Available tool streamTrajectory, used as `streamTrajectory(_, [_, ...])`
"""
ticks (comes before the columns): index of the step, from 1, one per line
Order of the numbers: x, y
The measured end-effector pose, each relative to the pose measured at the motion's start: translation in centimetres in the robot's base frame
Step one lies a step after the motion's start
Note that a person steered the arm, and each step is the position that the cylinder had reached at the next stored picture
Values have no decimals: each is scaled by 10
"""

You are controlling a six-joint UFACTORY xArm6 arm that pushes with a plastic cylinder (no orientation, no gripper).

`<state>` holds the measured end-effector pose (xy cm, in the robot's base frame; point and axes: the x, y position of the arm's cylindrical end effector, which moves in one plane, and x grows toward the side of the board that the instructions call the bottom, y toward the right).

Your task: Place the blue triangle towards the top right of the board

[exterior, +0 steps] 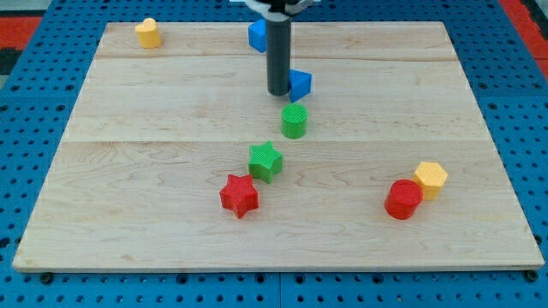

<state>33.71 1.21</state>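
The blue triangle (300, 84) lies near the top middle of the wooden board (171, 111). My tip (279, 91) is at the end of the dark rod, right against the triangle's left side. A second blue block (257, 36) sits at the view's top, partly hidden behind the rod; its shape is unclear.
A green cylinder (294, 121) stands just below the triangle. A green star (265, 160) and a red star (239, 196) lie lower, left of centre. A red cylinder (402, 199) and a yellow hexagon (431, 179) touch at lower right. A yellow block (148, 33) sits top left.
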Motion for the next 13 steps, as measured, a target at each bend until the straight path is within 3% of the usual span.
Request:
streamTrajectory(3, [5, 70])
streamTrajectory(5, [-18, 131])
streamTrajectory(7, [-71, 138])
streamTrajectory(9, [-83, 125])
streamTrajectory(13, [-54, 141])
